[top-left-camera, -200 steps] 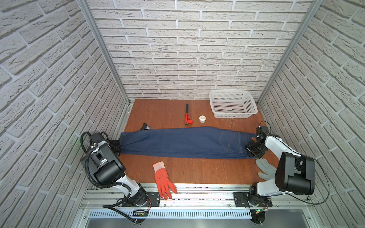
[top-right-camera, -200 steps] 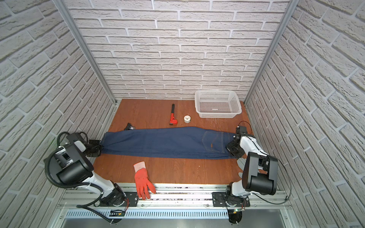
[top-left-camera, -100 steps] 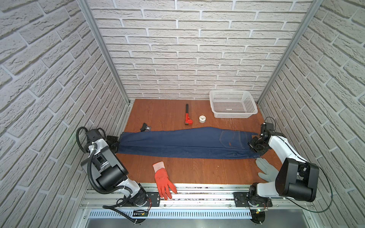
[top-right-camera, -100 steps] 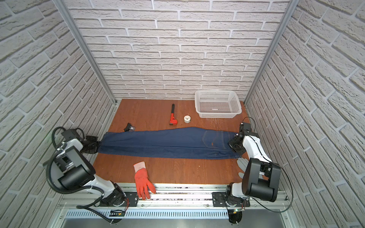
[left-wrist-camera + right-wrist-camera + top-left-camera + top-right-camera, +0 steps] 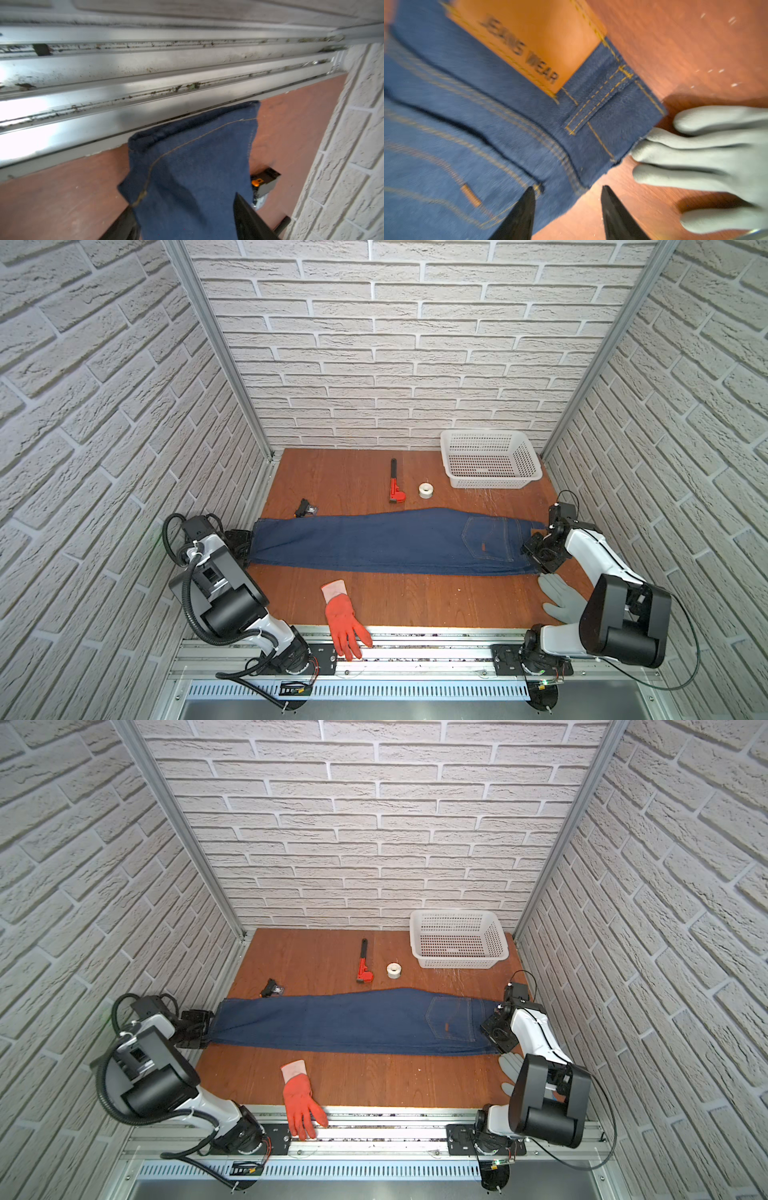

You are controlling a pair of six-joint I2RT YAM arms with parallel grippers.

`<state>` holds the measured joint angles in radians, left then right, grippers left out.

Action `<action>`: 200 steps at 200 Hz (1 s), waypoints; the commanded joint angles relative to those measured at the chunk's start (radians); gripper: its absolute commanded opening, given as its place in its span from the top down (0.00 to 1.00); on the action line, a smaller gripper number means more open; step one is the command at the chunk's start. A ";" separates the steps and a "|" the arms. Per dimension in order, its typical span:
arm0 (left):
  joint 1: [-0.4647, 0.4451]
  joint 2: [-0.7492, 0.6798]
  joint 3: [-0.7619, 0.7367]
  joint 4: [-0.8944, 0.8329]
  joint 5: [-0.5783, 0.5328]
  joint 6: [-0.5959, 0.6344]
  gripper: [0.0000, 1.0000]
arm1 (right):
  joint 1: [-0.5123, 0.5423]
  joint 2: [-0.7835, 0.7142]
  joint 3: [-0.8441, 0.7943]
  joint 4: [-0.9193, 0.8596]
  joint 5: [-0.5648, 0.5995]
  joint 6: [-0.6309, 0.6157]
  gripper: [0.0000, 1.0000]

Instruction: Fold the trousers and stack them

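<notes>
The trousers are dark blue jeans stretched flat across the wooden table, leg hems to the left and waist to the right. My left gripper is at the hem end. In the left wrist view its jaws stand wide apart with the hem cloth lying loose between them. My right gripper is at the waist end. It is open over the waistband corner, with one finger above denim and one above bare wood.
A grey glove touches the waistband corner under the right arm. An orange-red glove lies at the front edge. Behind the jeans are a white basket, a red wrench, a tape roll and a small black item.
Both grippers were shut on the ends of the trousers and have now opened and let go. The trousers lie stretched flat and the arms have hardly moved.
</notes>
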<state>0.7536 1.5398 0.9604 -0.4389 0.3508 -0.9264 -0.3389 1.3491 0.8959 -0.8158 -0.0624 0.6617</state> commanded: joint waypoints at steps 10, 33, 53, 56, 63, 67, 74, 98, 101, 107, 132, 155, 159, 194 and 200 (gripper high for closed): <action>0.020 -0.126 0.103 -0.086 -0.101 0.061 0.19 | -0.006 -0.100 0.084 -0.117 0.041 -0.030 0.40; 0.020 -0.153 0.153 -0.147 -0.107 0.104 0.11 | 0.006 -0.156 0.128 -0.144 0.025 -0.031 0.37; 0.017 -0.136 0.176 -0.155 -0.072 0.135 0.09 | 0.082 -0.154 0.134 -0.092 -0.041 -0.037 0.36; 0.015 -0.132 0.177 -0.153 -0.065 0.139 0.08 | 0.104 -0.146 0.137 -0.085 -0.044 -0.037 0.36; 0.011 -0.125 0.177 -0.147 -0.046 0.149 0.07 | 0.163 -0.121 0.146 -0.073 -0.038 -0.040 0.39; 0.009 -0.119 0.175 -0.142 -0.037 0.154 0.07 | 0.199 -0.102 0.153 -0.070 -0.034 -0.040 0.41; 0.002 -0.112 0.170 -0.133 -0.021 0.163 0.06 | 0.258 -0.068 0.158 -0.054 -0.033 -0.040 0.45; -0.017 -0.096 0.144 -0.104 0.014 0.187 0.05 | 0.419 0.054 0.144 0.059 -0.072 -0.038 0.54; -0.019 -0.093 0.141 -0.102 0.015 0.190 0.05 | 0.437 0.069 0.142 0.078 -0.081 -0.039 0.55; -0.022 -0.088 0.135 -0.094 0.021 0.193 0.05 | 0.467 0.098 0.133 0.113 -0.094 -0.043 0.56; -0.033 -0.060 0.120 -0.080 0.028 0.220 0.05 | 0.549 0.231 0.120 0.204 -0.116 -0.052 0.59; -0.045 -0.035 0.122 -0.083 0.017 0.261 0.07 | 0.561 0.338 0.120 0.222 -0.103 -0.068 0.63; -0.049 -0.031 0.125 -0.086 0.013 0.271 0.07 | 0.561 0.352 0.120 0.222 -0.094 -0.073 0.63; -0.072 0.002 0.162 -0.140 -0.011 0.355 0.07 | 0.560 0.424 0.126 0.192 0.010 -0.107 0.64; -0.074 0.014 0.175 -0.157 -0.010 0.367 0.07 | 0.560 0.431 0.128 0.184 0.037 -0.114 0.64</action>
<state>0.6876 1.5208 1.0950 -0.5610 0.3592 -0.6353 0.2234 1.7359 1.0344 -0.6159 -0.1360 0.5865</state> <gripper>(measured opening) 0.933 0.359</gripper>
